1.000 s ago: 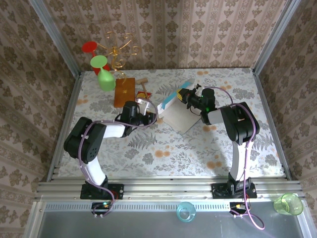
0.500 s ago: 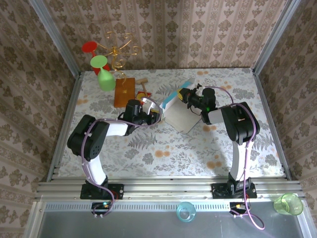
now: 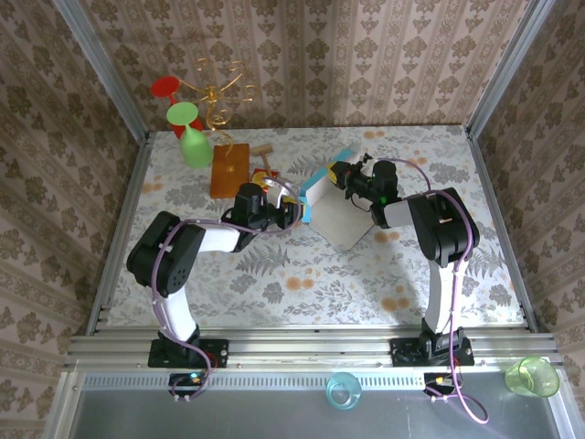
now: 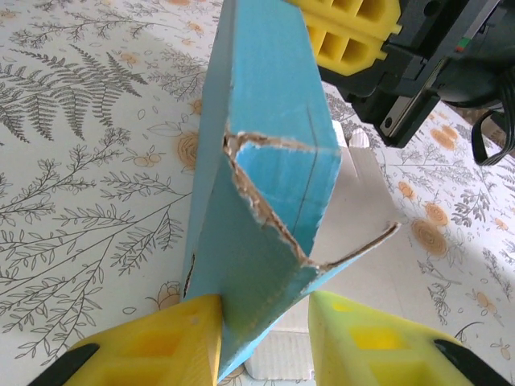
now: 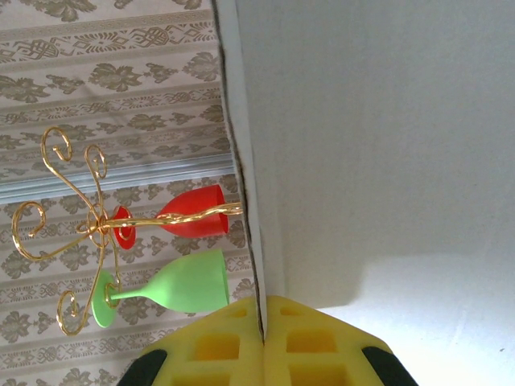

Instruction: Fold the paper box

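The right gripper [image 5: 263, 310] is clamped tight on a thin edge of the paper box [image 3: 340, 218], a light-blue thin cardboard sheet with a white inner side, lying partly raised just above the centre of the top view. The left gripper [image 4: 264, 310] straddles its upright blue flap, torn at the fold, jaws part-open; whether it pinches firmly I cannot tell

Obstacles far-left: goblet stand [image 3: 213, 95], wooden board [image 3: 228, 170]

The paper box [image 4: 265, 88] is matt light-blue cardboard with a rough, fibrous torn edge.
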{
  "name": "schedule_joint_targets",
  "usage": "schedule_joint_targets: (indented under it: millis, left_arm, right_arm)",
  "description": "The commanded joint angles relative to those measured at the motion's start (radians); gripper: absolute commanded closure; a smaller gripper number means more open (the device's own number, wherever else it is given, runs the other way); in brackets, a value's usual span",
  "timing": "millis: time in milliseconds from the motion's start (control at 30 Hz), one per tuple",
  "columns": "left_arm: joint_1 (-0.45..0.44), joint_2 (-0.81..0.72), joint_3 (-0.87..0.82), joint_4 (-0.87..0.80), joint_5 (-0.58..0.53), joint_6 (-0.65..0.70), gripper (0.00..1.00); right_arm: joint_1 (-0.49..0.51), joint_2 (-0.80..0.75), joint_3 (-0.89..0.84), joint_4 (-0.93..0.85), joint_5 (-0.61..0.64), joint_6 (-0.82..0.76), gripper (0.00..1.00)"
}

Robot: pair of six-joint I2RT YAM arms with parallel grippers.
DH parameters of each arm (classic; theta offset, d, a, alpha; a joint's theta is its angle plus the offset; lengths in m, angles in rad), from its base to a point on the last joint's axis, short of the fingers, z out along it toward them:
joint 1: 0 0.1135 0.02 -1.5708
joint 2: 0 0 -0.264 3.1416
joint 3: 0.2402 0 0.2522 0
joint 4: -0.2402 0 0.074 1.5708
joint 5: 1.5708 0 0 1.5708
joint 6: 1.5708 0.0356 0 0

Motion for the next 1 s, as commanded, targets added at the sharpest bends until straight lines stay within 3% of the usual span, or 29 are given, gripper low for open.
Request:
schedule_joint_targets:
  millis: [0, 567, 967]
  left_arm:
    - [-0.013, 0.030, 0.001, 0.064, -0.017, -0.028, 0.66]
    - [-0.083, 0.050, 0.006, 0.053, -0.259, -0.017, 0.63]
    - [-0.164, 0.065, 0.064, -0.047, -0.546, -0.002, 0.60]
  right_arm:
    - [0.007, 0.009, 0.019, -0.039, -0.003, 0.015, 1.00]
    - [0.014, 0.013, 0.012, -0.026, 0.011, 0.027, 1.00]
    - [0.031, 0.007, -0.029, 0.046, 0.073, 0.047, 1.00]
